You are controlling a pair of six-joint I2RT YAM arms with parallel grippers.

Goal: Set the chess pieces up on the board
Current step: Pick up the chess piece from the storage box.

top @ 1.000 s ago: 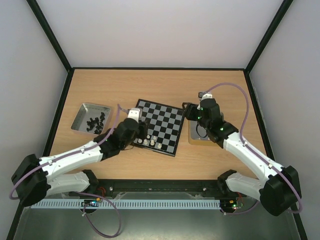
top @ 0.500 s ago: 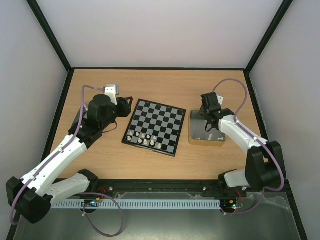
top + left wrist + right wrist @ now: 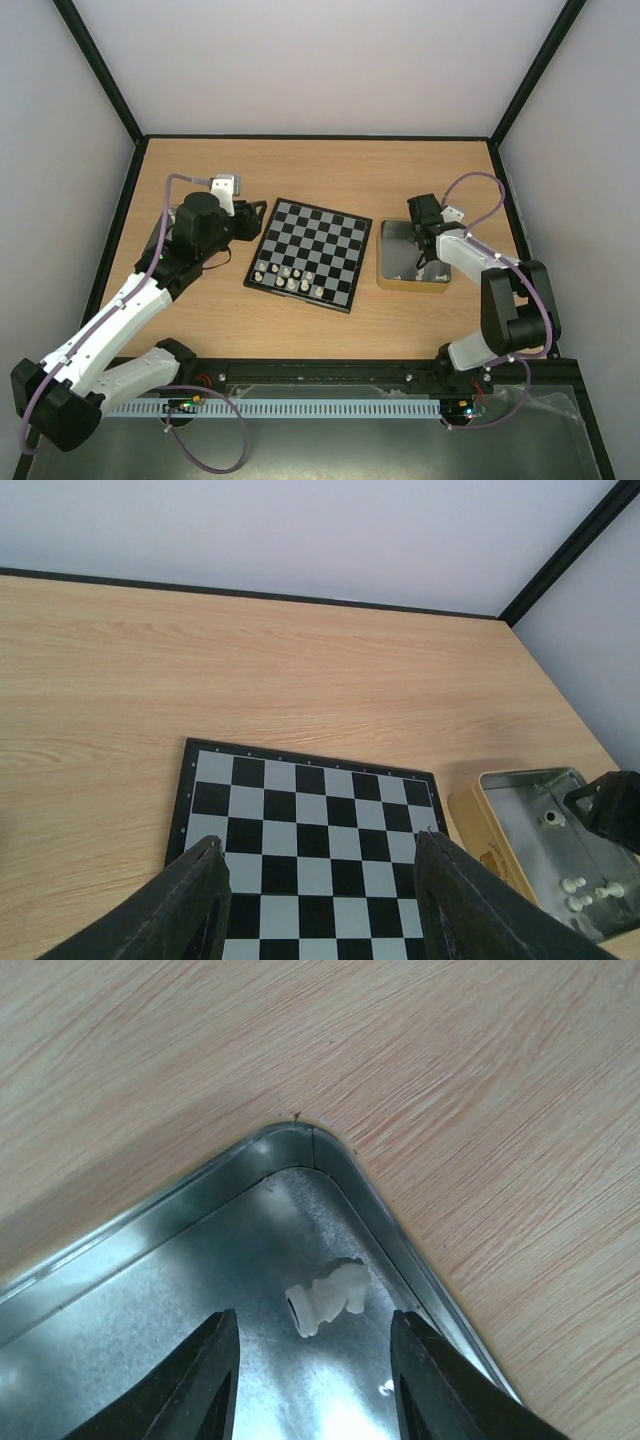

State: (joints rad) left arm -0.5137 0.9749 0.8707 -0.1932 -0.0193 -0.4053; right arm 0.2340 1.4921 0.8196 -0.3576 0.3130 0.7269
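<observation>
The board (image 3: 318,243) lies mid-table with several cream-white chess pieces (image 3: 290,279) along its near-left edge. My left gripper (image 3: 252,213) hovers at the board's left rim. In the left wrist view it (image 3: 322,840) is open over bare squares of the board (image 3: 310,810), holding nothing. My right gripper (image 3: 430,258) reaches down into the metal tin (image 3: 392,262). In the right wrist view it (image 3: 315,1322) is open, its jaws on either side of a white knight (image 3: 326,1298) that lies on its side in the corner of the tin (image 3: 200,1280), untouched. No black pieces show.
More white pieces (image 3: 576,886) lie in the tin (image 3: 520,810) right of the board. The left arm (image 3: 150,285) stretches over the table's left part. Black frame posts and pale walls border the table on three sides.
The left arm has swung from the board's near-left corner back to its left rim, jaws a little wider. The right gripper has dropped into the tin, jaws narrowing.
</observation>
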